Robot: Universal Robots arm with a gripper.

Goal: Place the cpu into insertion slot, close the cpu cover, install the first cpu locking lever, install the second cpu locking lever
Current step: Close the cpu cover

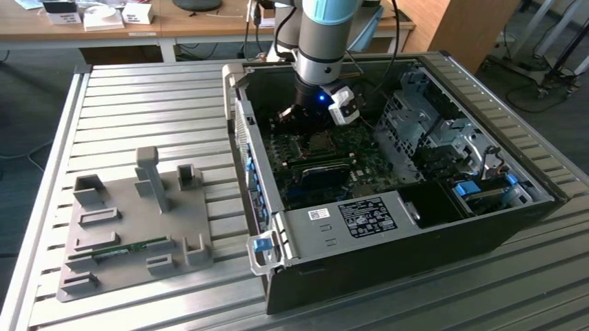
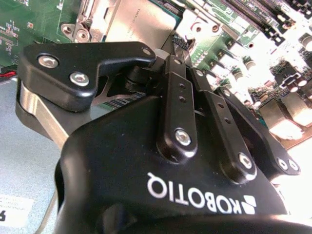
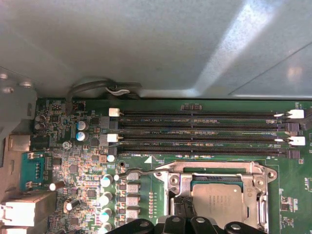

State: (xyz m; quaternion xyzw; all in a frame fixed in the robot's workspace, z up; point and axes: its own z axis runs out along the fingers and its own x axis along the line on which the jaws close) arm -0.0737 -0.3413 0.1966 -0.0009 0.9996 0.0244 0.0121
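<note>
The cpu (image 3: 226, 202) is seated in the insertion slot (image 3: 186, 189), mid-motherboard (image 3: 73, 161), just beside the memory slots (image 3: 204, 131). The cpu cover (image 3: 209, 168) is laid over its edges. The gripper (image 3: 187, 223) is held at the socket's rim — jaws seemingly pressed together, nothing visibly pinched. The locking lever (image 3: 139, 171) is judged stiff, springy wire — best taken at its hooked end.

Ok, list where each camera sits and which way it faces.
Exterior view: off the arm, above, looking down into the open computer case; arm and gripper show.
First wrist view: on the arm, facing the motherboard's memory slots and cpu; gripper edge shows.
Second wrist view: on the arm, looking along the gripper body.
Both wrist views share the cpu.
</note>
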